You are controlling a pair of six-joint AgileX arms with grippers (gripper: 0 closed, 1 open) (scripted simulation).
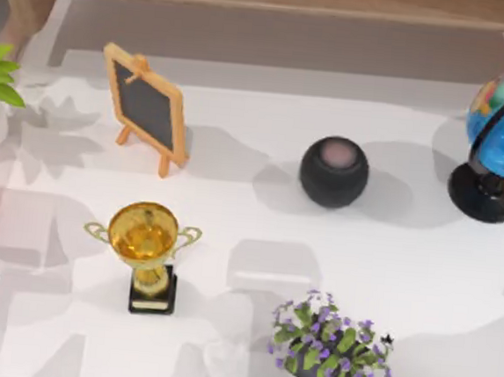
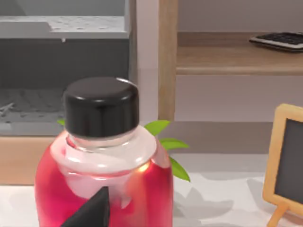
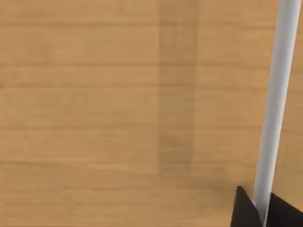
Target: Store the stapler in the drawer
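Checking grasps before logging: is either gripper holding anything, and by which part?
The right gripper grips the white handle bar on the wood panel; the left gripper is by the red bottle, hold unclear.

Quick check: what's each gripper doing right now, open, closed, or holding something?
Left gripper: right in front of the red bottle at the table's left edge; open or closed cannot be told.
Right gripper: fingers either side of a white bar on a wooden panel; grip cannot be told.

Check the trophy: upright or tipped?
Upright. The trophy stands on its dark base, cup opening upward, near the table's front left.
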